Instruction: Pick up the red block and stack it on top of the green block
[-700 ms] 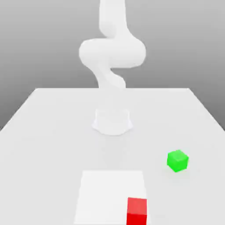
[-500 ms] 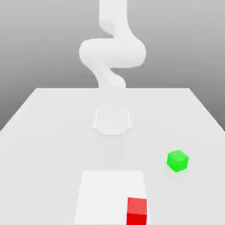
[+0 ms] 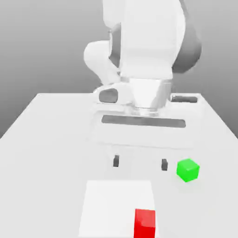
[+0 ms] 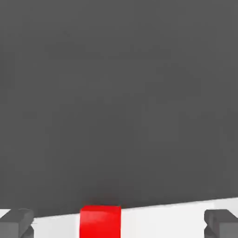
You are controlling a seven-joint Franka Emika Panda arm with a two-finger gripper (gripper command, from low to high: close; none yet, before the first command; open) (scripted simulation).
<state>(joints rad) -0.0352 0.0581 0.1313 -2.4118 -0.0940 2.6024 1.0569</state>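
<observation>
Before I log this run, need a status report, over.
Gripper open, holding nothing. Small red cube on table, ungrasped. Small green cube apart, top bare. Nothing between.

The arm reaches toward the camera, its gripper pointing down above the table, fingers spread wide, holding nothing.

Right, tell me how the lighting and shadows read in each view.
Exterior view: flat, even light; the white arm nearly merges with the pale table, and neither the green block nor the red block casts a distinct shadow. Hand view: mostly dark grey backdrop, no glare, red block evenly lit between the dark fingertips.
</observation>
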